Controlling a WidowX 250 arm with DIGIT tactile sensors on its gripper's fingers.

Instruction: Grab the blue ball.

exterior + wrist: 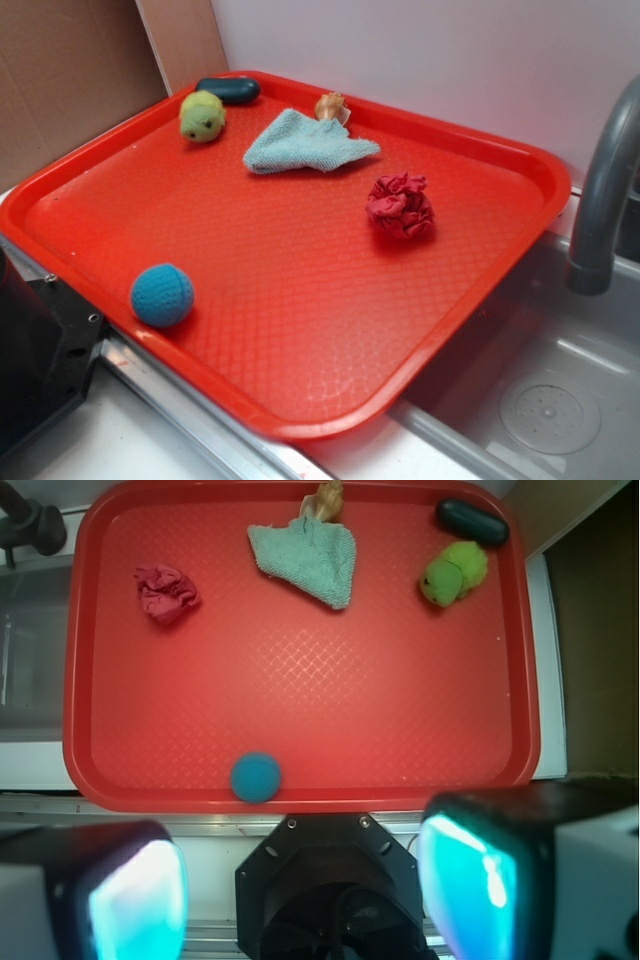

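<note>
The blue ball point(162, 295) is a small turquoise crocheted ball lying on the red tray point(300, 330) near its front left edge. In the wrist view the ball point(256, 777) sits at the tray's near rim point(300, 798), left of centre. My gripper point(305, 890) shows only in the wrist view, high above the robot's black base point(335, 880). Its two cyan-padded fingers point(140, 900) stand wide apart with nothing between them. The gripper is well short of the ball and does not touch it.
On the tray: a red scrunchie point(400, 205), a light teal cloth point(305, 142) with a small tan object point(330, 105) behind it, a yellow-green fuzzy ball point(202, 116) and a dark teal oblong object point(228, 90). A grey faucet point(600, 200) and sink point(540, 400) are at right.
</note>
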